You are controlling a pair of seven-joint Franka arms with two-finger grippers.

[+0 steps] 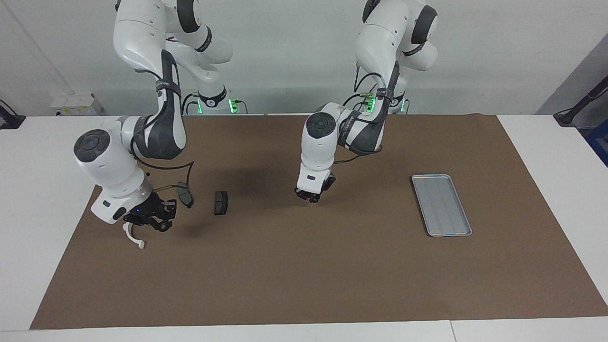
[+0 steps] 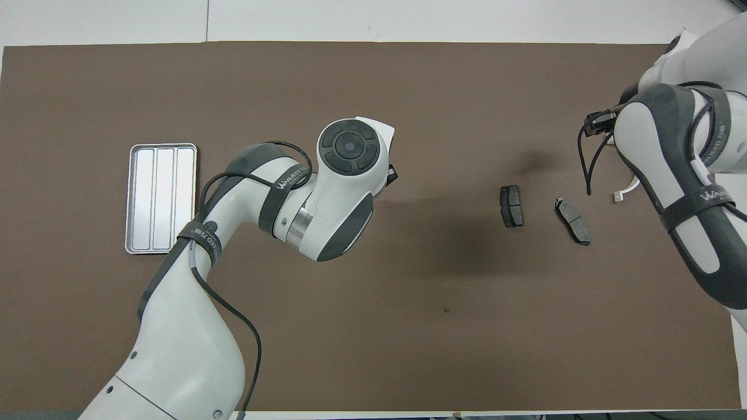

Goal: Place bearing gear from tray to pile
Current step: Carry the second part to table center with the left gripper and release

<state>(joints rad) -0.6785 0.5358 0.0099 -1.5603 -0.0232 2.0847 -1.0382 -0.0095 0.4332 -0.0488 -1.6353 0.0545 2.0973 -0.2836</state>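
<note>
Left claw [image 1: 311, 196] partly open over the mat's middle, right claw [image 1: 151, 219], grip unclear, above the white bracket [image 1: 134, 239].

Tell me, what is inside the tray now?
Nothing can be seen in the tray: only its bare ridged bottom shows, and no arm covers it in either view. The left gripper hangs over the mat, away from it.

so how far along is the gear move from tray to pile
Done: the tray holds nothing, so pickup looks finished. In hand: the left tool, partly open, is over the mat between tray and pile; whether it carries a gear cannot be seen. The right tool hangs over the white bracket. Left: no gear shows beside the bracket and two dark pads, so the drop-off remains.
</note>
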